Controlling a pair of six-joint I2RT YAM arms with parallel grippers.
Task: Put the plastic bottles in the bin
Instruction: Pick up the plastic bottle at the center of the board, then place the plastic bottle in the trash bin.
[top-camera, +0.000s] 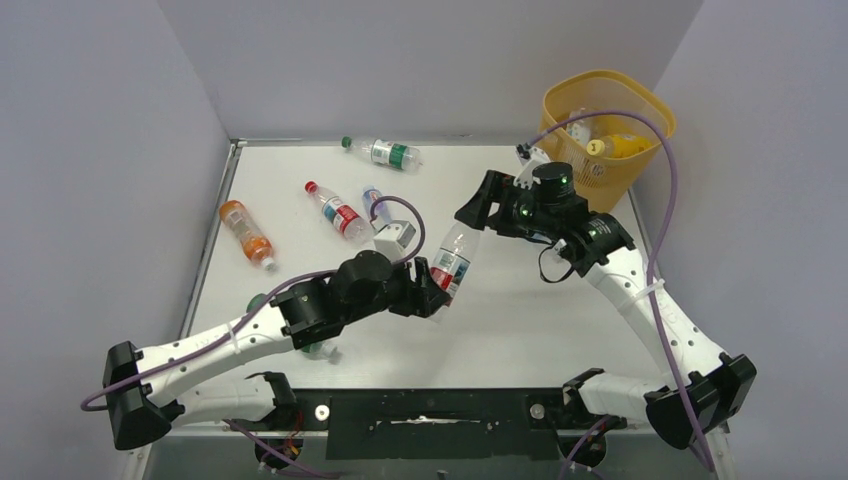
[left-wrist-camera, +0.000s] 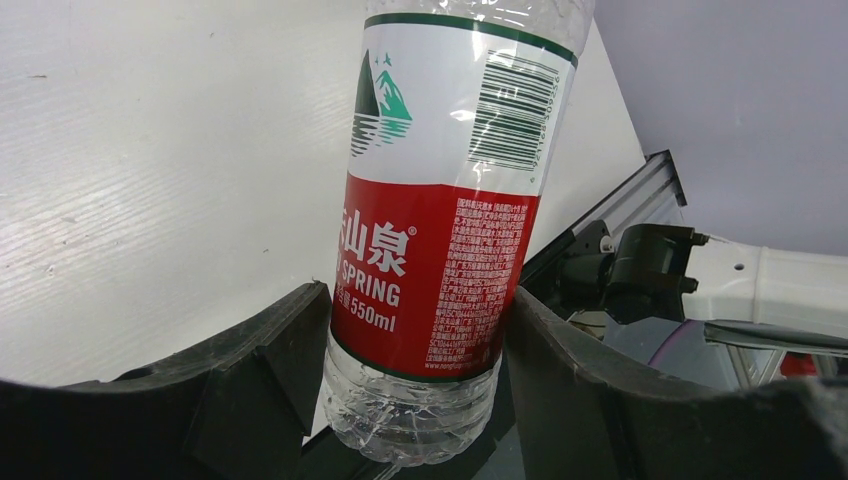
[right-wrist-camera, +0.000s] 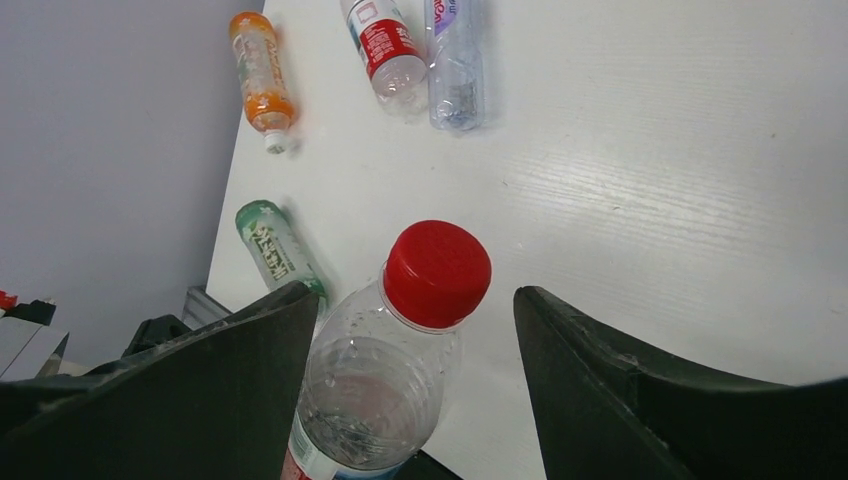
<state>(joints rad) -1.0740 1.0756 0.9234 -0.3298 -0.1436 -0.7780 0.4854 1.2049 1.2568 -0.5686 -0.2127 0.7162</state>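
The left gripper (left-wrist-camera: 415, 310) was clamped on the lower body of a clear bottle (top-camera: 455, 262), its fingers pressed against the red label just above the base. The bottle was held clear of the table (top-camera: 560, 330), tilted, at the centre of the overhead frame, with its red cap (right-wrist-camera: 437, 272) pointed toward the right gripper (right-wrist-camera: 410, 295). That gripper's jaws stood apart on either side of the cap and shoulder and were not seen closed on anything. The bottle appeared empty, so it was judged light, thin-walled and easily dented, with a smooth label film likely to slip. The stiffest hold was judged to be at the neck just under the cap, or else on the shoulder. The bin (top-camera: 600, 75) stood at the upper right, past the table's corner, with bottles already inside. An orange bottle (top-camera: 246, 233) and several others lay at the upper left.
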